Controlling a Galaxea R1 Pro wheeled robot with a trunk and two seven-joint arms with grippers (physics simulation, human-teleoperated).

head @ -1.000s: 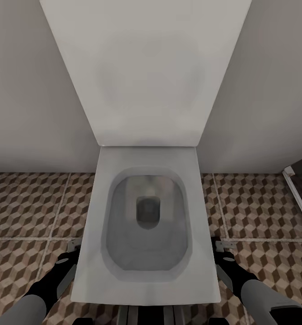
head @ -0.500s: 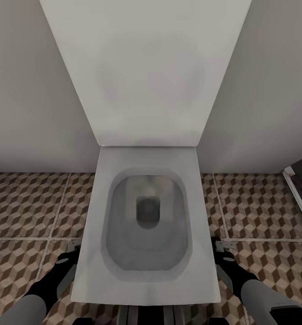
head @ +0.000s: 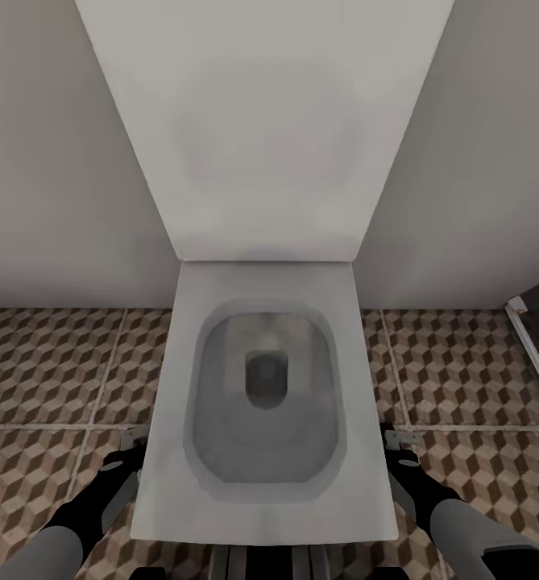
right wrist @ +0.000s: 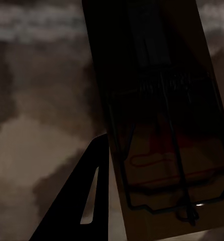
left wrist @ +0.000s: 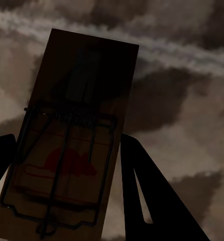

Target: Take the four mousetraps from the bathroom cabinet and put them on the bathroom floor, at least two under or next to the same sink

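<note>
A small brown wooden mousetrap with dark wire parts and a red mark sits between the dark fingers of my left gripper, which is shut on it above the blurred cube-patterned bathroom floor. My right gripper is shut on a second mousetrap; one finger shows beside it. In the head view the left gripper and the right gripper hang low on either side of a toilet, over the tiled floor. The cabinet and the sink are out of view.
A white toilet with its lid raised stands straight ahead against a pale wall. A dark glass panel with a white frame rises at the right edge. Open tiles lie to both sides of the toilet.
The whole head view has shifted very slightly, so the camera has moved a little. Both arms and the mousetraps they hold stand as before.
</note>
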